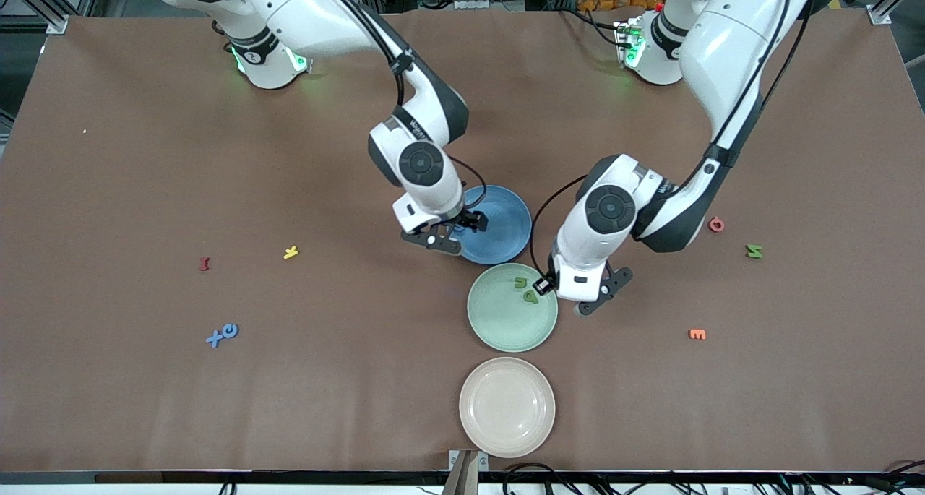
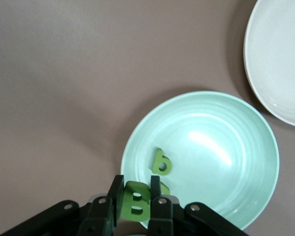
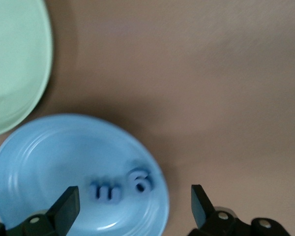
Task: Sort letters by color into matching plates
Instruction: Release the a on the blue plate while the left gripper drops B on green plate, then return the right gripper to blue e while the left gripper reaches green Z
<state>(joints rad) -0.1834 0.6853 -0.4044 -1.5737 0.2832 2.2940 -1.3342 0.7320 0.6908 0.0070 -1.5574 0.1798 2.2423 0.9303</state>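
now blue plate (image 3: 49,162) holding two blue letters (image 3: 120,187) under open right hand (image 3: 132,206), left hand (image 2: 136,209) gripping green letter (image 2: 135,205) over green plate (image 2: 221,162)

The front view looks down from high across the whole table (image 1: 144,155), facing both robot bases. Each wrist view looks steeply down from close above: the left onto the green plate (image 2: 226,147), the right onto the blue plate (image 3: 49,162). Both wrist views share the green plate's rim.
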